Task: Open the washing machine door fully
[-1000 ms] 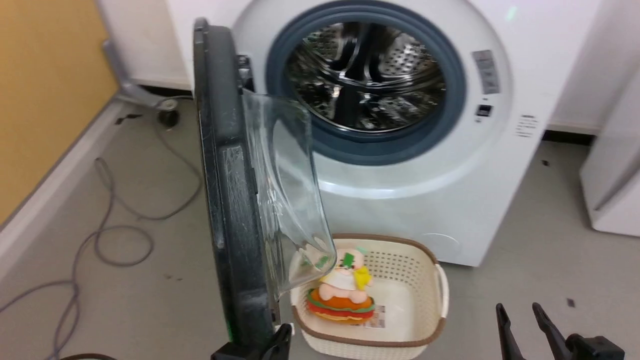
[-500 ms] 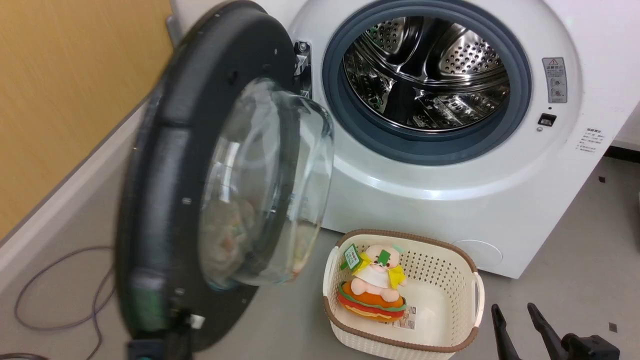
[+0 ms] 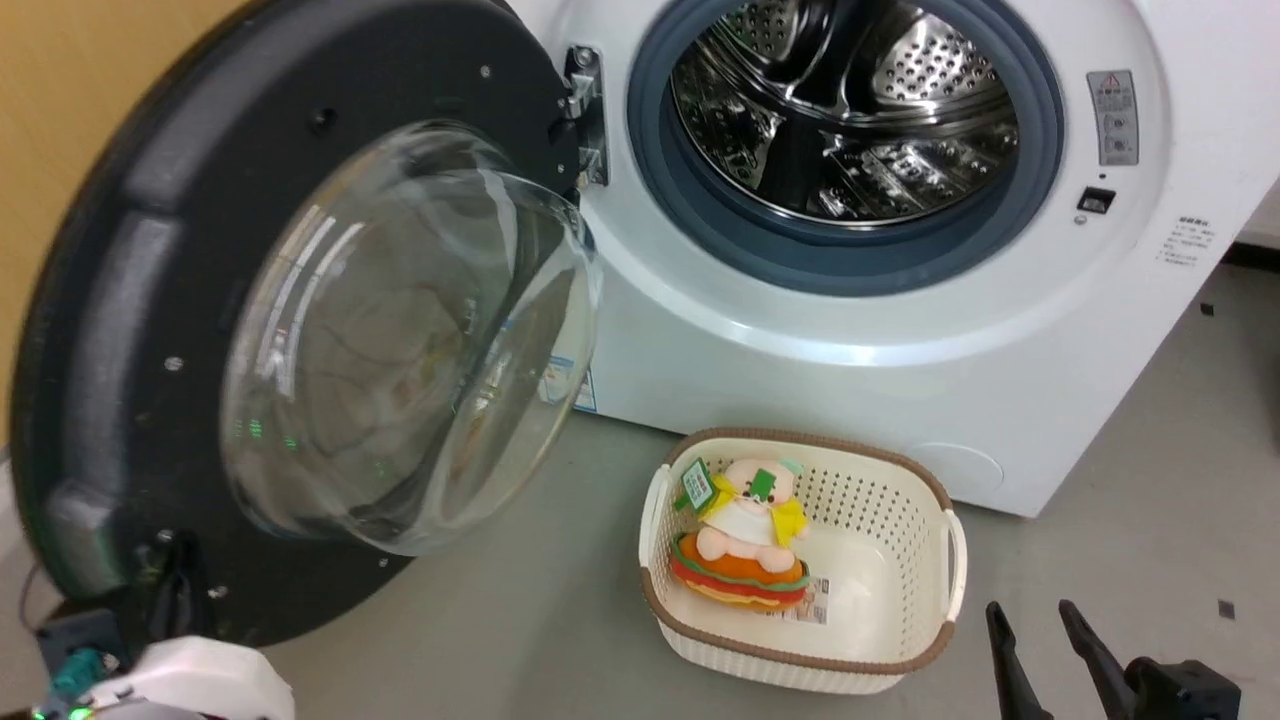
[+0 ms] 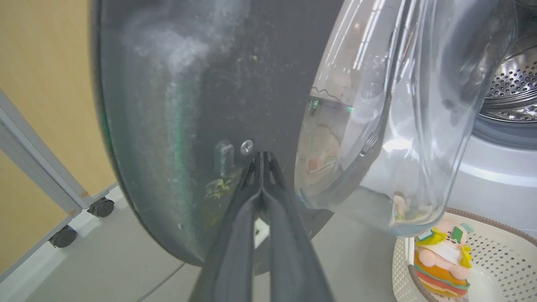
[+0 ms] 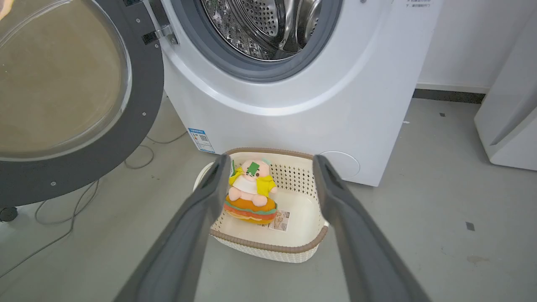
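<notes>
So the washing machine door (image 3: 130, 330) is standing wide open, hanging off its hinge (image 3: 585, 120) on the left side of the opening. Its black inner face and the bulging glass bowl are turned toward the near side. It sits out left of the white washing machine (image 3: 800, 400), in front of the yellow wall (image 3: 60, 100), and the steel drum (image 3: 850, 110) and grey rubber ring (image 3: 850, 265) are totally exposed.

The left end effector (image 4: 262, 157) is clenched, with both fingers pressed flat together and nothing visible between them. The tips are right up at the lower part of the door's black face, next to a little screw. Can't tell if they actually touch it.

The right end effector (image 3: 1030, 607) is released, fingers spread wide and holding nothing. It hangs at the near right over the floor (image 3: 520, 620), well apart from the door.

A cream basket (image 3: 930, 640) with a brown rim sits on the floor just in front of the machine. In its left half is a plush toy (image 3: 745, 545), sitting on what looks like a burger cushion. A thin cable (image 5: 63, 218) loops on the floor below the door.
</notes>
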